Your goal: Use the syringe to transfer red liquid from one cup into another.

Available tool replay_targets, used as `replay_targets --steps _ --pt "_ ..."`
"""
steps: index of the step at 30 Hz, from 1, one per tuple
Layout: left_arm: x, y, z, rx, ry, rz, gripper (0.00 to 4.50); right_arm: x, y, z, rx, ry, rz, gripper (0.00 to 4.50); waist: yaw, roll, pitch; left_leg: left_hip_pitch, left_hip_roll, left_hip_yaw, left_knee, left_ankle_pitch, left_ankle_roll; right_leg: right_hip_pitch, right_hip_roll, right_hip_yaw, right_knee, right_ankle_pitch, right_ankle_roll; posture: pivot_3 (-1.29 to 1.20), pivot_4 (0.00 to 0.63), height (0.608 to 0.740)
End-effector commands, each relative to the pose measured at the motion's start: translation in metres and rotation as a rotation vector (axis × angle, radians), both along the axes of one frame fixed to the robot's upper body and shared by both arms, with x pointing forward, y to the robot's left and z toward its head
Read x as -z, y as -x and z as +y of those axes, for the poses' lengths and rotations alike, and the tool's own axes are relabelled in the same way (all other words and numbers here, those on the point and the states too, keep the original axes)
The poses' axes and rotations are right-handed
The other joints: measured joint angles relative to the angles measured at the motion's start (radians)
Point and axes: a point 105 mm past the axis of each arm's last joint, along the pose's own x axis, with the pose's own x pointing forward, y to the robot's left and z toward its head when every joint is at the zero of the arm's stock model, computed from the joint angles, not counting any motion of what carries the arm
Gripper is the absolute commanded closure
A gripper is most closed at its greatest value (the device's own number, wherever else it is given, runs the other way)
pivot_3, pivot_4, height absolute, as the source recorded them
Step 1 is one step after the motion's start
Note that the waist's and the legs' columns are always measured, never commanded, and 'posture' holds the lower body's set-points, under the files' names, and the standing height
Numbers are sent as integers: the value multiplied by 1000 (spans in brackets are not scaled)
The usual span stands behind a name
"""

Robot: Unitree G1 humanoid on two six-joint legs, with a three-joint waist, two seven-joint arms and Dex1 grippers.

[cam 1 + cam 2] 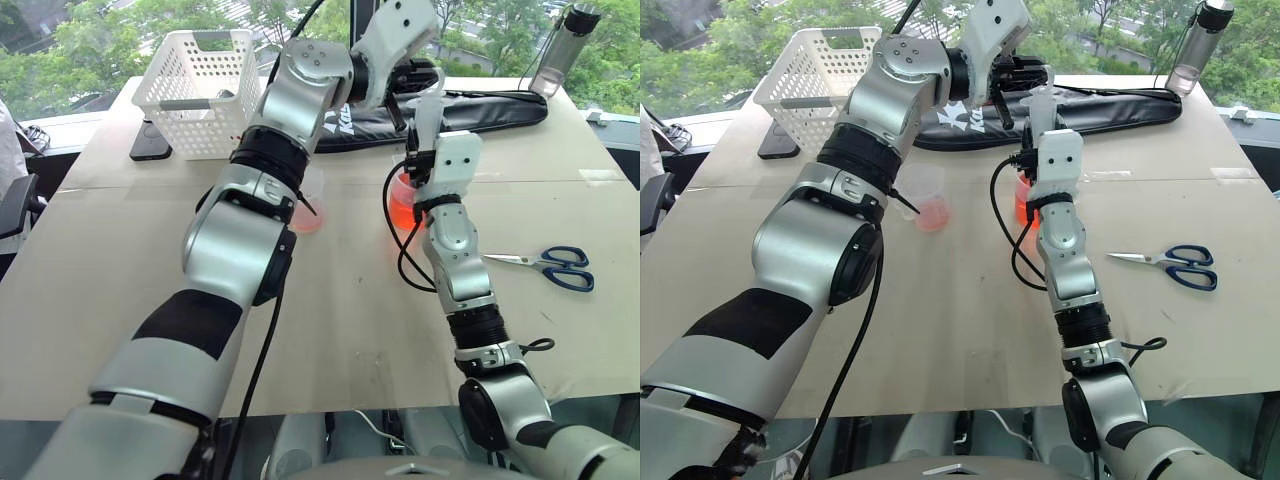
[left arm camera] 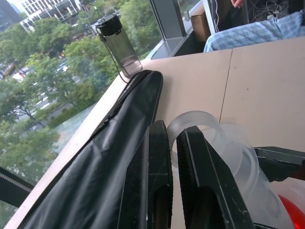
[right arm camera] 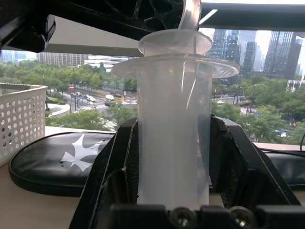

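Observation:
The clear syringe [image 3: 174, 143] stands upright, its barrel clamped between the black fingers of my right gripper [image 1: 425, 150]. My left gripper [image 2: 172, 130] comes in level from above and is shut on the plunger's clear ring [image 2: 193, 121] at the syringe's top. The plunger sits low, its ring close to the barrel's flange. Below the syringe stands a clear cup [image 1: 400, 205] of bright red liquid, mostly hidden behind my right hand. A second clear cup [image 1: 930, 205], with a thin layer of red liquid at the bottom, stands to the left. I cannot tell which cup is wider.
A white basket [image 1: 200, 90] and a dark flat device [image 1: 150, 145] sit at the table's back left. A long black bag [image 1: 480, 108] and a grey bottle [image 1: 565, 45] lie behind the cups. Blue-handled scissors [image 1: 555, 265] lie to the right. A person's checked sleeve [image 2: 257, 31] shows beyond the table.

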Motion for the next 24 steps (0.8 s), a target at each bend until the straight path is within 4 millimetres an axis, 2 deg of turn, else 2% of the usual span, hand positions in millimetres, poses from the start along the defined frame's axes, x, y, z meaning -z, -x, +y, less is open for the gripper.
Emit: replay_targets --steps 1,10,24 --pt "-51 10 2 -12 89 -163 4439 0 3 7 -21 27 4 2953 0 0 0 0 0 0 0 0 0 0 0 0 0 0 0 0 150 724" --pt "-56 11 2 -14 104 -181 4439 3 2 5 -14 35 23 2953 0 0 0 0 0 0 0 0 0 0 0 0 0 0 0 0 150 724" --pt "-55 12 2 1 114 -163 4439 1 3 4 -14 24 13 2953 0 0 0 0 0 0 0 0 0 0 0 0 0 0 0 0 150 724"
